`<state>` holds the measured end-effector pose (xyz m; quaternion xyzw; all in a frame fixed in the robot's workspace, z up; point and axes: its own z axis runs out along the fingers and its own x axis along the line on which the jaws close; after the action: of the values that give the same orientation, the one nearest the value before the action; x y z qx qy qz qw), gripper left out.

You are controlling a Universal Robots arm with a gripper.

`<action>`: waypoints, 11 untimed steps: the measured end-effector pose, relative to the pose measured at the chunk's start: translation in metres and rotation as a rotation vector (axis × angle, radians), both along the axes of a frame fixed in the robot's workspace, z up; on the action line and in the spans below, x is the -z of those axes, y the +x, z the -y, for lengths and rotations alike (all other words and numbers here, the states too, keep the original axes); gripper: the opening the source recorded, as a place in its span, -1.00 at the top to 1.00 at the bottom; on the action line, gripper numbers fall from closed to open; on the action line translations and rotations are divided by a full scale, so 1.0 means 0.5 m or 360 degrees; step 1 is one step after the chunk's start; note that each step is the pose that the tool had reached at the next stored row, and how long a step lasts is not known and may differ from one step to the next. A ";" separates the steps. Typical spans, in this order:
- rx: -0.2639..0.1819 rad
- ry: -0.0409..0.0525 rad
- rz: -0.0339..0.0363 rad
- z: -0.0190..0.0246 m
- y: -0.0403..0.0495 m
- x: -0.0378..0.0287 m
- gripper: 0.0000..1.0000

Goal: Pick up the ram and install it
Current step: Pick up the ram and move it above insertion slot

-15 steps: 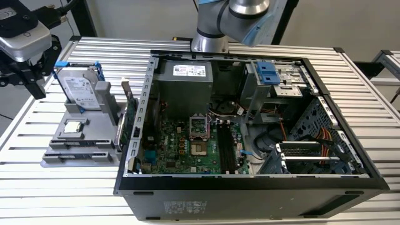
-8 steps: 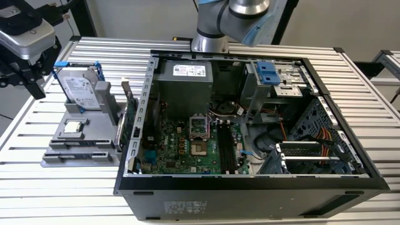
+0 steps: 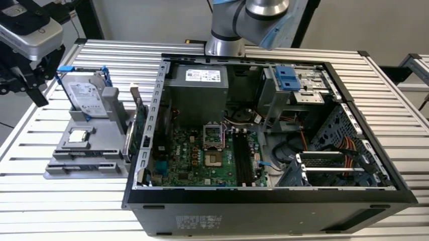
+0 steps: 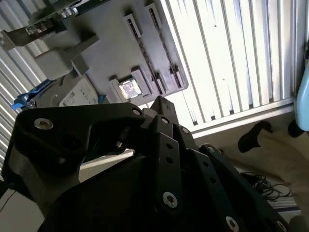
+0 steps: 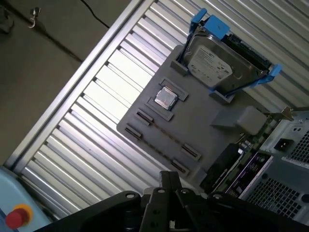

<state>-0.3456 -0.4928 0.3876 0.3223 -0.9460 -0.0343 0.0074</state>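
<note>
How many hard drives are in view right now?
1. The hard drive, in a blue bracket, stands on edge at one end of the gray holder beside the open computer case. The case's drive cage may hide others.

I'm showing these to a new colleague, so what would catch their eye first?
The big open black computer case with its green motherboard dominates the slatted metal table. On the exterior view's left, a grey plastic tray holds a boxy silver hard drive in a blue bracket, and the robot's black claw hangs near that tray.
</note>
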 end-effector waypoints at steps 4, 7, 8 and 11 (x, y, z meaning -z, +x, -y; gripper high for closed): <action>-0.0062 -0.0001 0.0000 0.0000 0.000 0.000 1.00; -0.0107 -0.0001 0.0000 0.0000 0.000 0.000 1.00; -0.0121 -0.0001 0.0000 0.0000 0.000 0.000 1.00; -0.0167 -0.0001 0.0000 0.0000 0.000 0.000 1.00</action>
<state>-0.3456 -0.4928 0.3876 0.3715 -0.9278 -0.0335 0.0094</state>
